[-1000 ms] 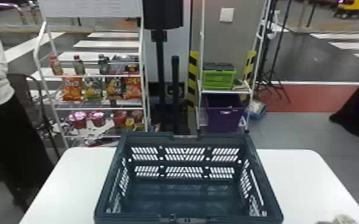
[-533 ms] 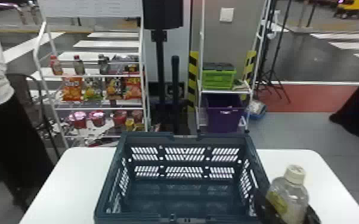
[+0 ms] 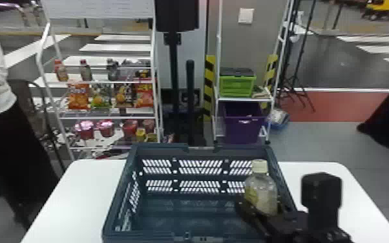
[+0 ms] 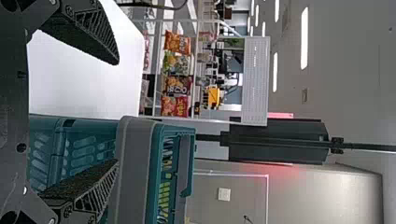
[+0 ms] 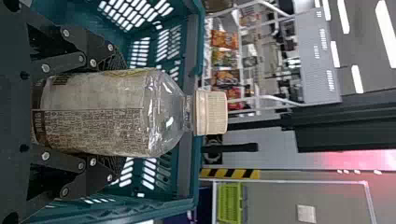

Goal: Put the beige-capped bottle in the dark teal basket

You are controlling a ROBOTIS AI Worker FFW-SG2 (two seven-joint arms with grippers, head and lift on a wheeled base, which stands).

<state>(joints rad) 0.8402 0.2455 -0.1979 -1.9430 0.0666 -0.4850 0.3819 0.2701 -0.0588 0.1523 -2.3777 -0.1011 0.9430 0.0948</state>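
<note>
The right gripper (image 3: 258, 210) is over the right part of the dark teal basket (image 3: 200, 237), holding the beige-capped bottle (image 3: 261, 190) upright. In the right wrist view the right gripper (image 5: 105, 114) is shut on the bottle (image 5: 107, 112), its fingers on both sides of the label and the beige cap (image 5: 211, 112) pointing away from the palm. Basket walls (image 5: 189, 107) surround the bottle there. My left gripper (image 4: 116, 112) stands open with nothing between its fingers, beside the basket's outer wall (image 4: 135, 172) in the left wrist view.
The basket stands on a white table (image 3: 84, 194). Behind the table are a snack rack (image 3: 106, 114), a black post (image 3: 189, 97) and a shelf with a green crate (image 3: 237, 85) and a purple bin (image 3: 242, 126). A person stands at far left.
The right arm has come into the head view from the lower right with the bottle, which has moved left from beside the basket's right edge to over the basket.
</note>
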